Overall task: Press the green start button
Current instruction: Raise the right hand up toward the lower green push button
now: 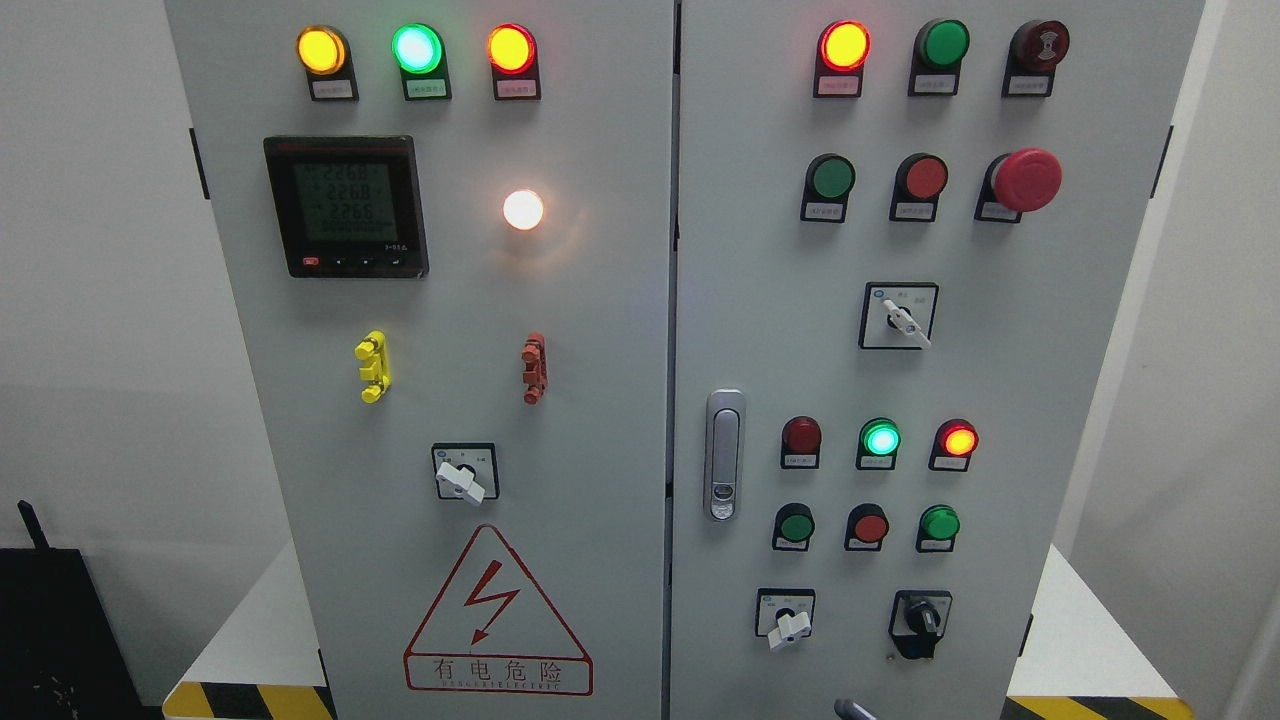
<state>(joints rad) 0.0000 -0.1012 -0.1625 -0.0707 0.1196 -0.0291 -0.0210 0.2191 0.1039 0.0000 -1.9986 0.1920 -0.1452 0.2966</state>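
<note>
Green button (831,177) sits upper right on cabinet door (1000,380); only a grey tip (850,710) at bottom edge, hand state unclear. Warning sign (497,620) reads "有电危险".

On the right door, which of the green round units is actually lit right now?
Only the green lamp in the lower indicator row, between a dark red lamp and a lit red one. The other green units look dull and unlit.

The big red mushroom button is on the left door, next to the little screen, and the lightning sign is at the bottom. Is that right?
Not quite. The head view shows the big red mushroom button on the right door; the little screen is on the left door. The lightning sign is at the bottom, as you said.
</note>
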